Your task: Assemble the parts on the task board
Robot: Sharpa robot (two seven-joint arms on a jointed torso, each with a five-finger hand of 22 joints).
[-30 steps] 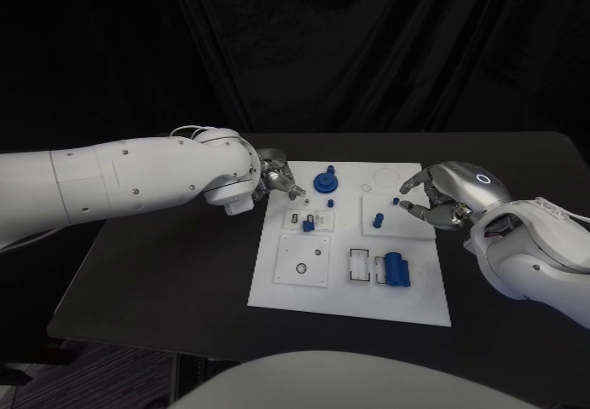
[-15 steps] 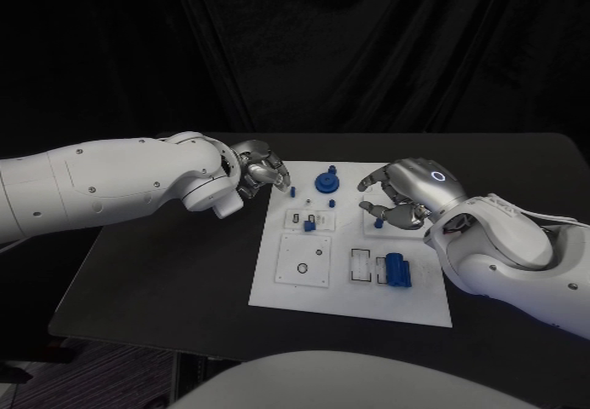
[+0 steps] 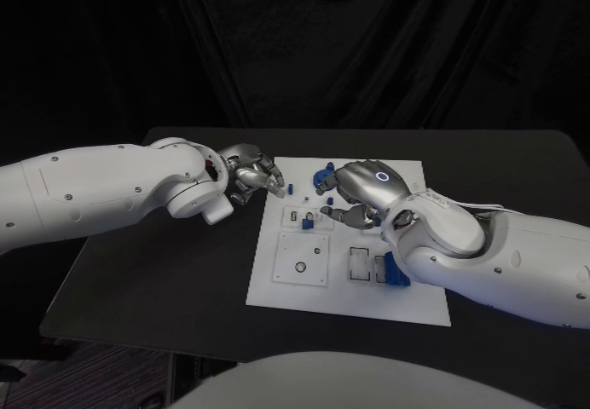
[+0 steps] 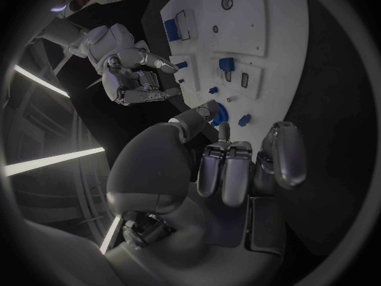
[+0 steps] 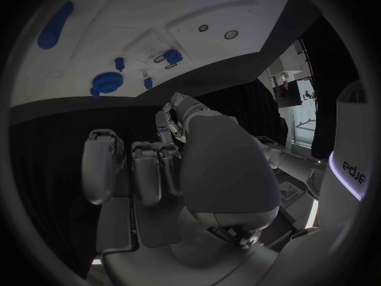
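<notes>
- Right hand (image 3: 359, 189) has swung toward nine o'clock over the task board (image 3: 295, 271), fingers curled, empty.
- Left hand (image 3: 252, 173) (curled, holding nothing) barely shifted.

Blue parts (image 3: 397, 271) dot the white task board (image 3: 322, 294) on a black table (image 3: 160, 273).

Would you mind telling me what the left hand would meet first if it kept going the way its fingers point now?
Probably the blue round part at the far end of the task board. The left hand points toward it across the board's edge; it is well above the board's height.
</notes>
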